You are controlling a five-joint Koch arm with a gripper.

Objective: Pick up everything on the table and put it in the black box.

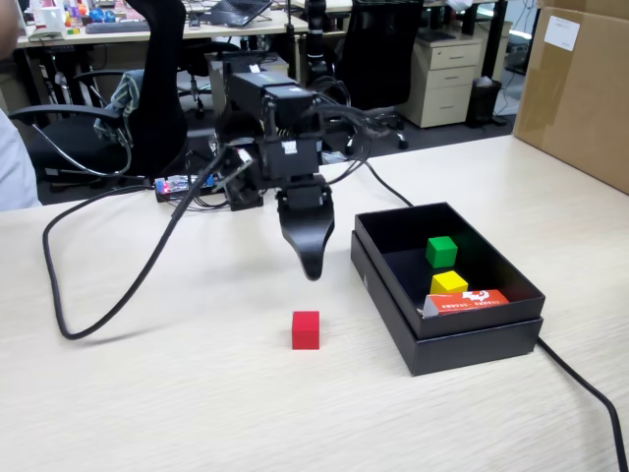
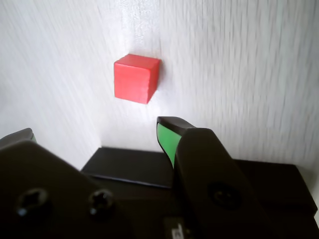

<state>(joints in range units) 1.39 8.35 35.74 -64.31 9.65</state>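
Note:
A small red cube (image 1: 306,329) sits alone on the pale table (image 1: 197,403), left of the black box (image 1: 472,350). My gripper (image 1: 313,264) hangs a little above the table, just behind the cube, with its black jaws pointing down. In the wrist view the red cube (image 2: 135,78) lies ahead of the gripper (image 2: 97,130). The jaws stand wide apart with green inner pads (image 2: 167,142) and nothing between them. The gripper is open.
Inside the black box lie a green cube (image 1: 441,251), a yellow cube (image 1: 449,283) and a small orange-red packet (image 1: 468,302). A big brown carton (image 1: 580,88) stands at the back right. Black cables (image 1: 98,295) loop over the table's left, and another cable (image 1: 590,393) runs at the right.

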